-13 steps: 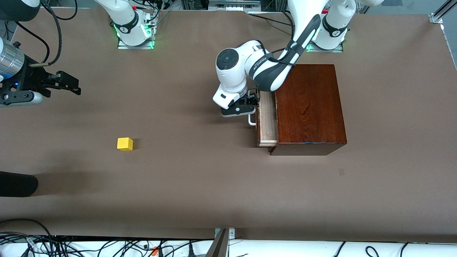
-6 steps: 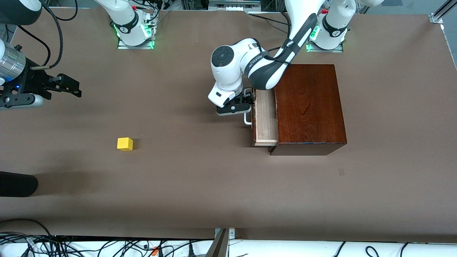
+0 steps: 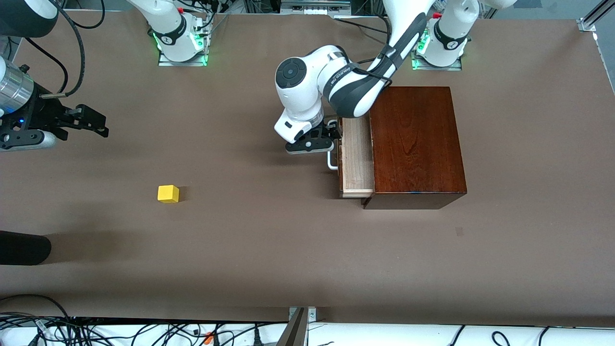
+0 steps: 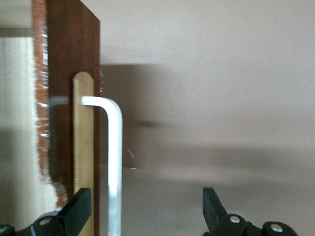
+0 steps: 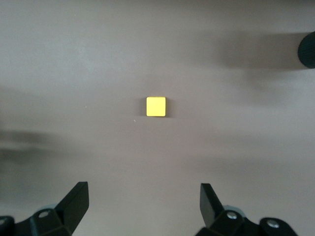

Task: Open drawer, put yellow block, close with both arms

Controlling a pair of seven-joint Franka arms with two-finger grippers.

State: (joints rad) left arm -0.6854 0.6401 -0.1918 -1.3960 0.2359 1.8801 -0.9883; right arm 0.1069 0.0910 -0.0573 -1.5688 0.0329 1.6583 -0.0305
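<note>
The dark reddish-brown wooden box point(image 3: 415, 144) stands toward the left arm's end of the table. Its drawer point(image 3: 356, 158) is partly slid out and shows its pale inside. My left gripper point(image 3: 331, 137) is at the drawer's front, open, with the white bar handle point(image 3: 331, 161) between its fingers. In the left wrist view the handle point(image 4: 114, 162) runs close to one finger point(image 4: 78, 211) of my left gripper point(image 4: 146, 216). The yellow block point(image 3: 168, 193) lies alone on the table. My right gripper point(image 3: 96, 122) is open and empty over the table's right-arm end. In the right wrist view the block point(image 5: 156, 106) lies ahead of my right gripper point(image 5: 142, 206).
A dark rounded object point(image 3: 24, 247) juts in at the table's right-arm end, nearer the front camera than the block. Cables point(image 3: 144, 331) run along the table's near edge. The brown tabletop point(image 3: 264, 240) spreads between block and box.
The drawer has slid farther out of the box toward the right arm's end, and my left gripper moved with the handle. My right gripper shifted slightly.
</note>
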